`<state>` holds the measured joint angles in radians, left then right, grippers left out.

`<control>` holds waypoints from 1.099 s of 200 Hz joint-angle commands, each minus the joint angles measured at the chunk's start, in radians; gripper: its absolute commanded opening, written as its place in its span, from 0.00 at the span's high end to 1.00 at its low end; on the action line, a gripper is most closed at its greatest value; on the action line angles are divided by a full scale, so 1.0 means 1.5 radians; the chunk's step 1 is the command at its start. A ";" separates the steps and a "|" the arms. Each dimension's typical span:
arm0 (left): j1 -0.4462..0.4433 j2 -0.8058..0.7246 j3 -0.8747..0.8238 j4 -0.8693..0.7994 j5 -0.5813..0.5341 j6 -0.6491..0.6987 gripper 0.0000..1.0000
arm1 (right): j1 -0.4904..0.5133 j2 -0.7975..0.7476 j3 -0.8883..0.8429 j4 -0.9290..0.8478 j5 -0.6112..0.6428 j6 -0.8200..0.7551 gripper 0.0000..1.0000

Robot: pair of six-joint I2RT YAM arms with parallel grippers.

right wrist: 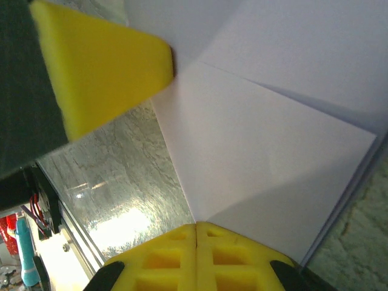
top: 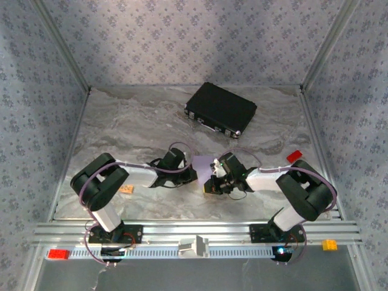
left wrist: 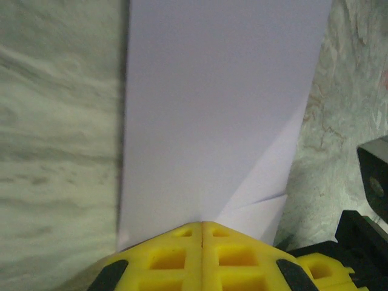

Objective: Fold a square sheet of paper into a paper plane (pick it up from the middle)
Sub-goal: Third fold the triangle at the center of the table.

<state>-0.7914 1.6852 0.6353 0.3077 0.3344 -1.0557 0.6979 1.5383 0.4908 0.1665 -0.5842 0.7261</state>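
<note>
The square sheet of paper [top: 203, 163] is pale lilac and hangs between the two arms just above the marble table. My left gripper [left wrist: 201, 225] is shut on one edge of the sheet [left wrist: 218, 109], its yellow fingertips pressed together where the paper runs in. A creased flap [left wrist: 260, 209] shows at the lower right. My right gripper [right wrist: 196, 225] is shut on another edge of the sheet [right wrist: 267, 151], which shows a diagonal crease. The left gripper's yellow finger [right wrist: 103, 73] sits at the upper left of the right wrist view, touching the paper. In the top view the left gripper [top: 195, 176] and right gripper [top: 211, 182] nearly meet.
A black case [top: 220, 109] lies at the back of the table. A red brick [top: 294, 156] sits at the right and a small tan block [top: 126, 190] under the left arm. Patterned walls close in three sides. The front rail carries a yellow brick [top: 329, 244] and a red one [top: 58, 254].
</note>
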 commanded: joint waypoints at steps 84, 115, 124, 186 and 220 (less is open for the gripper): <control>0.083 -0.024 -0.011 -0.055 -0.011 0.062 0.98 | -0.010 0.014 -0.033 -0.081 0.034 -0.008 0.98; 0.071 -0.078 -0.004 -0.072 -0.015 0.053 0.96 | -0.012 0.015 -0.029 -0.081 0.033 -0.010 0.98; 0.063 -0.089 -0.002 -0.076 -0.019 0.051 0.96 | -0.012 0.015 -0.028 -0.081 0.033 -0.011 0.98; -0.004 -0.041 0.014 -0.037 -0.006 0.036 0.95 | -0.014 0.015 -0.026 -0.080 0.034 -0.010 0.98; -0.012 0.007 0.017 -0.032 -0.019 0.015 0.99 | -0.015 0.006 -0.021 -0.083 0.030 -0.010 0.97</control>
<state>-0.8055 1.6588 0.6334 0.2546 0.3222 -1.0092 0.6865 1.5379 0.4831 0.1772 -0.5964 0.7258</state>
